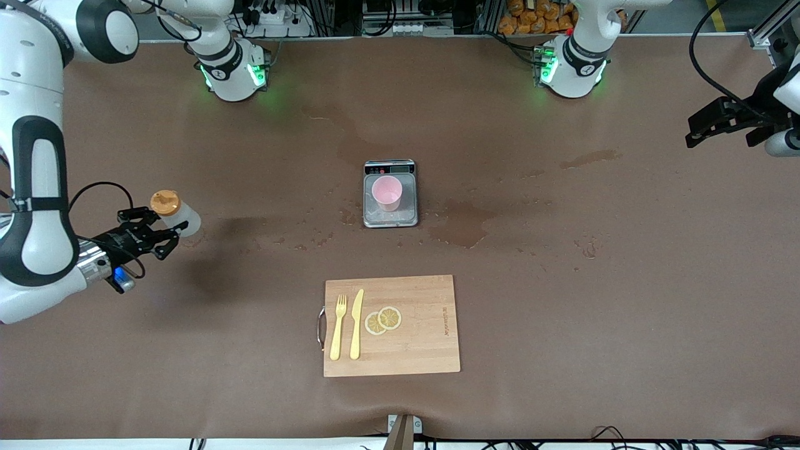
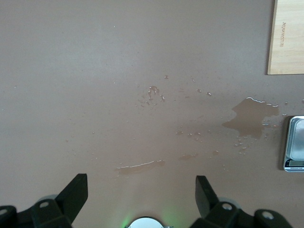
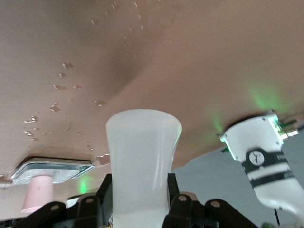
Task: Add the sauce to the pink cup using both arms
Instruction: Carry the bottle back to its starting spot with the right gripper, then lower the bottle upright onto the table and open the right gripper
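Got my right gripper (image 1: 164,232) clamped on the sauce (image 1: 175,212) by the right arm's table edge; left gripper (image 2: 141,197) waits, fingers apart. I'd keep it level toward the pink cup (image 1: 387,193).

cup (image 1: 387,192) on scale (image 1: 390,195), table centre | cutting board (image 1: 391,325) at scale's 6 o'clock, nearer camera | bottle (image 1: 174,214) at scale's 9 o'clock, right arm's end

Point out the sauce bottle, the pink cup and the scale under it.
sauce bottle (image 1: 169,204), front view, on its orange cap.
pink cup (image 1: 387,193), front view, on the inside of its open mouth.
scale (image 1: 389,167), front view, on its display strip, the edge farther from the front camera.
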